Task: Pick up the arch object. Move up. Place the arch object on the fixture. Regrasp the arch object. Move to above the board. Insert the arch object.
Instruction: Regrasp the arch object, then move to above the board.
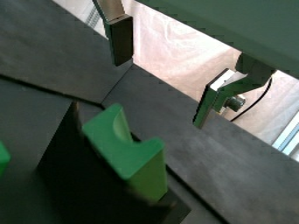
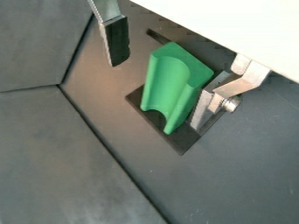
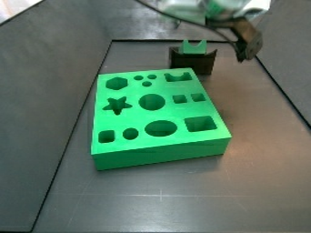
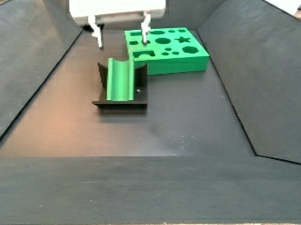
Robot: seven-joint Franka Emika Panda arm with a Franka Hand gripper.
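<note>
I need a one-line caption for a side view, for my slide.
Open gripper hovers above the arch object resting on the fixture, with the board behind.

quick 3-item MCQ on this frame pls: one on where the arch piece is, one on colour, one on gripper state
1. The arch object is:
A. on the fixture
B. in the board
C. between the fingers

2. The arch object's colour:
A. red
B. green
C. blue

3. The gripper is:
A. shut on the arch object
B. open, above the arch object
C. out of sight

Key: 1 A, it lies on the dark fixture in both side views. 2 B, bright green like the board. 3 B, the fingers stand apart with nothing held.
</note>
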